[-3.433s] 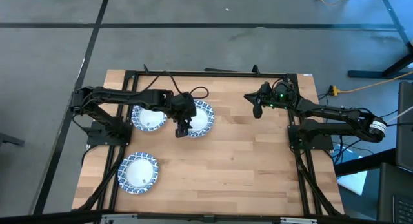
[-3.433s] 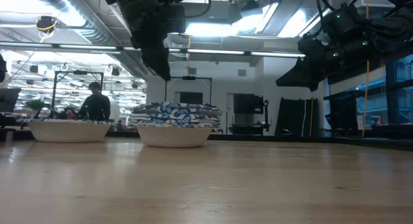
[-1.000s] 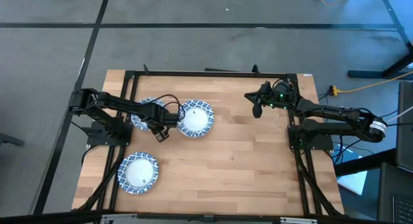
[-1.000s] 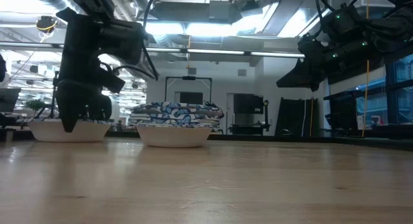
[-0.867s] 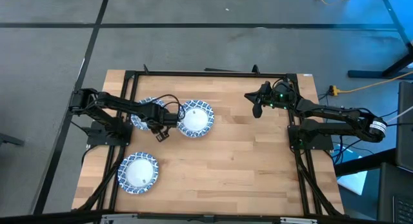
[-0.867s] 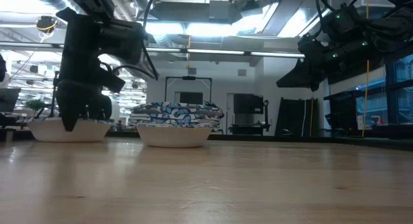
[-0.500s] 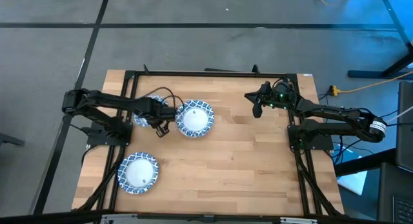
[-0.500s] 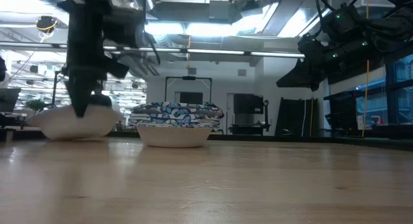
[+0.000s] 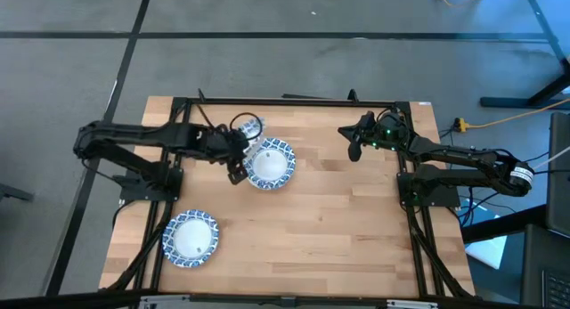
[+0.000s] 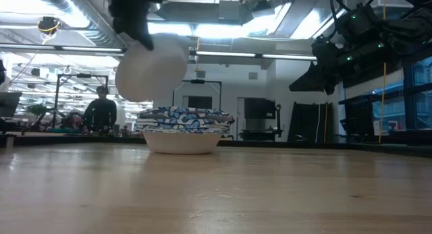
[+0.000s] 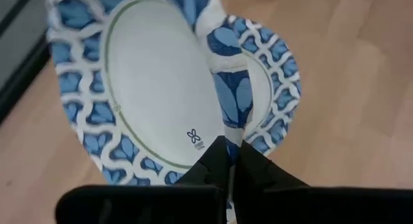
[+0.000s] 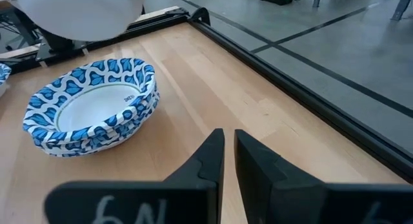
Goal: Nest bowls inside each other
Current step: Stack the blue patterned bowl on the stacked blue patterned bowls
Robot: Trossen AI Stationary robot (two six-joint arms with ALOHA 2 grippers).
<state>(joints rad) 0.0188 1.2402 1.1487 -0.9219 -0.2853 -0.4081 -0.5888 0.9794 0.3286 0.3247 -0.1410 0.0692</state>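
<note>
— Where's the bowl, and which way from the stack?

— I have the left end effector (image 9: 237, 163) pinched shut on the rim of one bowl (image 9: 248, 127), which hangs tilted in the air at upper centre-left of the high view. The stack (image 9: 270, 164) sits on the bench (image 9: 338, 229) just below and right of the bowl in that frame. In the low view the bowl (image 10: 150, 68) shows its white underside above and a little left of the stack (image 10: 182, 129), clear of it.

— So the move?

— My reading: shift it toward frame right, level it, then lower. The bowl has no long axis; its tilt is what matters.

— The right arm?

— I've got the right end effector (image 9: 354, 147) parked high at upper right, fingers nearly together, holding nothing. The left is much nearer. A lone bowl (image 9: 191, 238) waits lower left.
</note>
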